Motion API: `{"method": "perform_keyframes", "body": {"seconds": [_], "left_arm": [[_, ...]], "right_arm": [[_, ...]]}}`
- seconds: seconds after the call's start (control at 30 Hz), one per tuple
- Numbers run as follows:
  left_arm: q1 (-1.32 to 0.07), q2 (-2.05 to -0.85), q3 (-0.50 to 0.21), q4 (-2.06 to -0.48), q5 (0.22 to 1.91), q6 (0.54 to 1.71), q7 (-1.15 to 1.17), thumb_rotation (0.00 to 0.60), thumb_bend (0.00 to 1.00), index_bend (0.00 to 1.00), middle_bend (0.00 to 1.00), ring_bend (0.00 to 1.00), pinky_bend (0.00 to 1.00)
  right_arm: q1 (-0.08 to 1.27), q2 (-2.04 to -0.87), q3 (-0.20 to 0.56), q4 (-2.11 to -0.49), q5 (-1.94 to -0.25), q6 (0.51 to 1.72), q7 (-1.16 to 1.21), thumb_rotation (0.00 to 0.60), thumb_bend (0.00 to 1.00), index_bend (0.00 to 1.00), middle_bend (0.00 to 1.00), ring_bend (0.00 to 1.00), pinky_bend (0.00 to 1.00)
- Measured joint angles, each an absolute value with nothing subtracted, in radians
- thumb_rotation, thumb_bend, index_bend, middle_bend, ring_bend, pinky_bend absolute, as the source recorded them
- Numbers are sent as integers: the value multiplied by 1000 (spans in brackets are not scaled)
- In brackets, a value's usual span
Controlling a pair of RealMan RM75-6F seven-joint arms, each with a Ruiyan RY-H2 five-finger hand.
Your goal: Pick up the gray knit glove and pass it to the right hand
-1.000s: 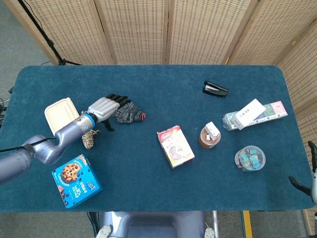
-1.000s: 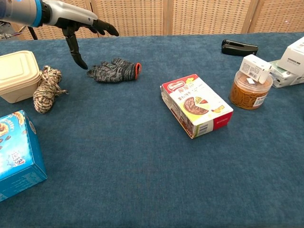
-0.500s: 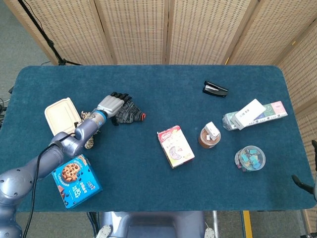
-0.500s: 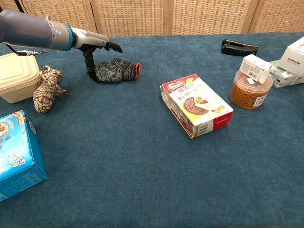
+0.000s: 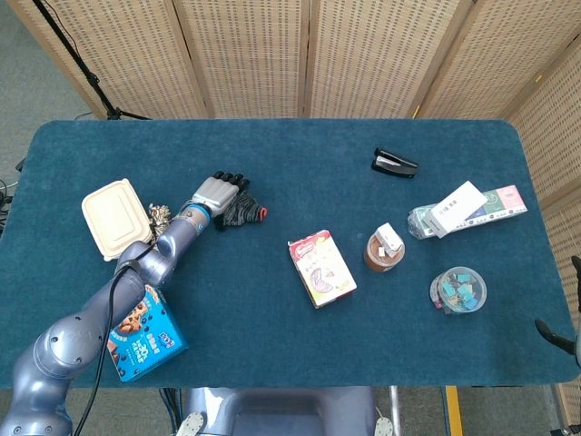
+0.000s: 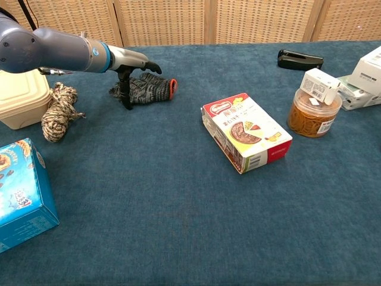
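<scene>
The left hand (image 6: 132, 67) rests over the glove (image 6: 149, 89), thumb planted on the tabletop (image 6: 178, 208). I cannot tell whether it grips. The right hand is partly in sight.

- One gray knit glove (image 5: 241, 211) with a red cuff.
- Two robot hands (image 5: 215, 193) in view, the right one only partly.
- One cream lidded food container (image 5: 113, 218).
- One bundle of twisted rope (image 6: 57, 111).
- One blue cookie box (image 5: 142, 331).
- One red and yellow snack box (image 5: 321, 268).
- One black stapler (image 5: 395, 163).
- One jar of brown contents (image 5: 383, 249), with one small white box on its lid.
- One round clear tub of small colored items (image 5: 458, 290).
- One cluster of flat packets and boxes (image 5: 466, 209); their number cannot be told.
- One blue counter (image 5: 290, 154).
</scene>
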State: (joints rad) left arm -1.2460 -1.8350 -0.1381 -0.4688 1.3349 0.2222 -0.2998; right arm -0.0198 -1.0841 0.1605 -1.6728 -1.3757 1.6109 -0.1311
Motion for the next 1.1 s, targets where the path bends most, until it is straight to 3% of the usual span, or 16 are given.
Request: {"method": "perform_keyframes", "body": {"seconds": [0.1, 0.17, 0.4, 0.77, 1.1], "left_arm": [[-1248, -1846, -138, -452, 1344, 231, -301, 600, 80, 302, 248, 180, 304], [-1246, -1851, -138, -445, 1348, 249, -300, 600, 126, 383, 317, 244, 368], [-1214, -1866, -132, -422, 1373, 375, -290, 600, 312, 555, 426, 361, 510], [-1182, -1830, -122, -472, 1395, 438, -305, 600, 379, 628, 485, 410, 548], [-1152, -1631, -90, -712, 1471, 559, -403, 600, 378, 629, 486, 411, 548]], "right_arm": [[-21, -1083, 160, -1674, -1380, 1616, -130, 600, 0, 0, 0, 0, 0], [-23, -1083, 159, -1675, -1383, 1620, -127, 600, 0, 0, 0, 0, 0], [-25, -1081, 156, -1678, -1390, 1623, -126, 600, 0, 0, 0, 0, 0], [-23, -1083, 148, -1678, -1404, 1618, -125, 600, 0, 0, 0, 0, 0], [19, -1099, 115, -1638, -1496, 1566, -117, 600, 0, 0, 0, 0, 0]]}}
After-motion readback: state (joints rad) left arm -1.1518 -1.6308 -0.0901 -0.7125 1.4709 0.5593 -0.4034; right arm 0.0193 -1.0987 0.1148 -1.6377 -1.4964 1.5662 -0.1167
